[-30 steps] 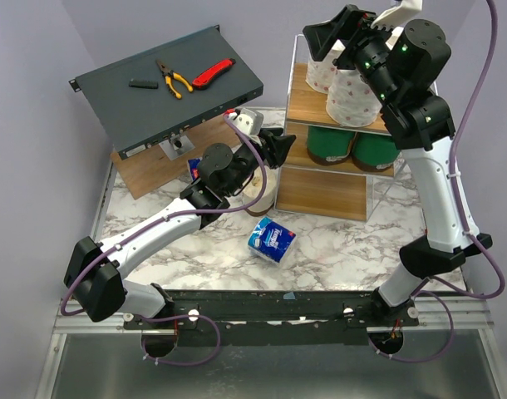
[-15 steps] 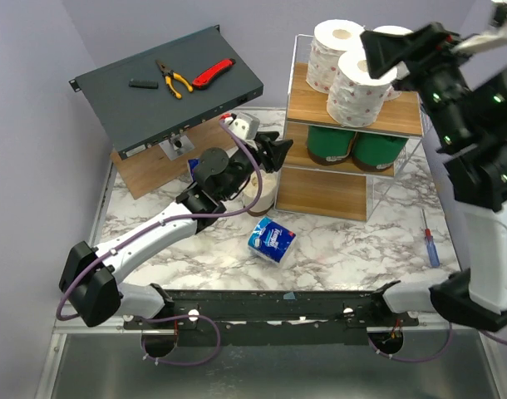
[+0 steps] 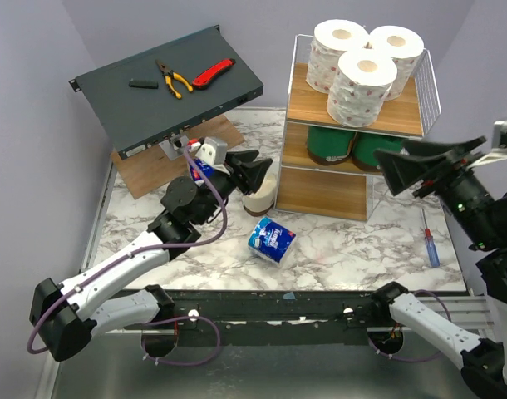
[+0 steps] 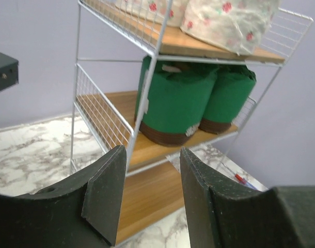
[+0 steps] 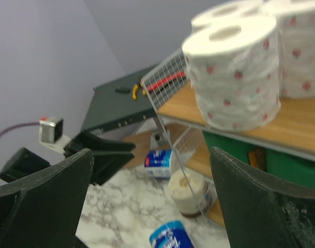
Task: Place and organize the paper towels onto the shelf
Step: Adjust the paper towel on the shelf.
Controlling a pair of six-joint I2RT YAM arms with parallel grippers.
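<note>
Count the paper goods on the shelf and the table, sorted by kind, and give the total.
White rolls with pink print: 3
Green-wrapped rolls: 2
Plain cream roll: 1
Blue-and-white wrapped packs: 2
Total: 8

On my left wrist feed the printed rolls above the left tool are cut off by the top edge. My right wrist feed is blurred, and past the right tool one of them runs off the right edge. Overhead, the left tool covers part of the cream roll just beyond it.
</note>
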